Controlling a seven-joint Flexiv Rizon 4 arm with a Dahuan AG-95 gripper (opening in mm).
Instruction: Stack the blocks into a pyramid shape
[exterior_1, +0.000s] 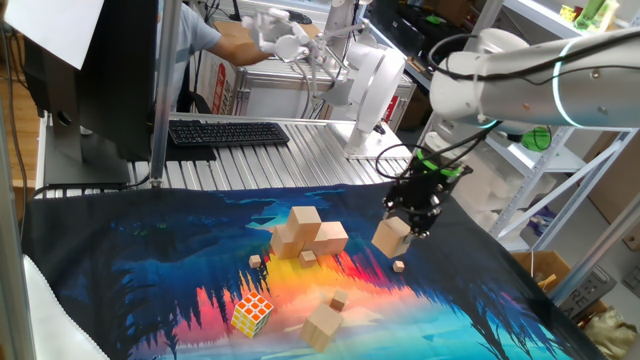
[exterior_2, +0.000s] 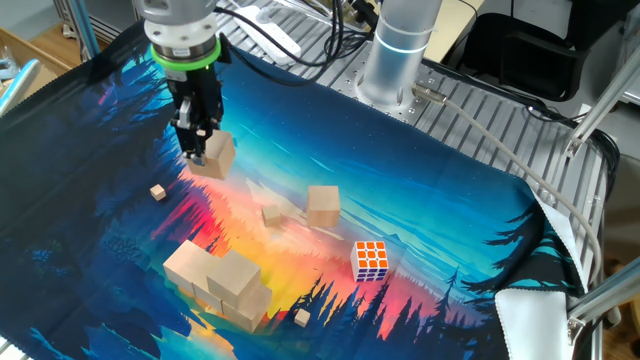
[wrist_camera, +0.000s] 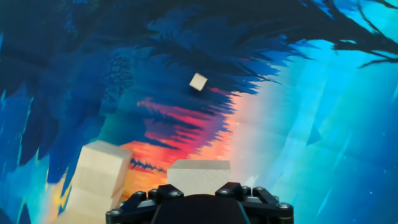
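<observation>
My gripper (exterior_1: 407, 226) is shut on a pale wooden block (exterior_1: 391, 238), held tilted well above the cloth, right of the stack. The other fixed view has this gripper (exterior_2: 199, 150) and the held block (exterior_2: 215, 157) at the upper left. In the hand view the block (wrist_camera: 199, 175) sits between the jaws of the gripper (wrist_camera: 199, 188). A cluster of blocks (exterior_1: 306, 236) (exterior_2: 222, 281) stands mid-cloth with one block on top, and shows at the hand view's lower left as stacked blocks (wrist_camera: 96, 180). One loose block (exterior_1: 323, 326) (exterior_2: 323, 205) lies apart, near the front.
A multicoloured puzzle cube (exterior_1: 251, 313) (exterior_2: 371, 260) lies near the loose block. Tiny wooden cubes (exterior_1: 399, 265) (exterior_2: 158, 191) (wrist_camera: 198, 81) are scattered on the painted cloth (exterior_1: 150, 280). A keyboard (exterior_1: 228, 132) and a white device (exterior_2: 398, 50) stand behind the cloth.
</observation>
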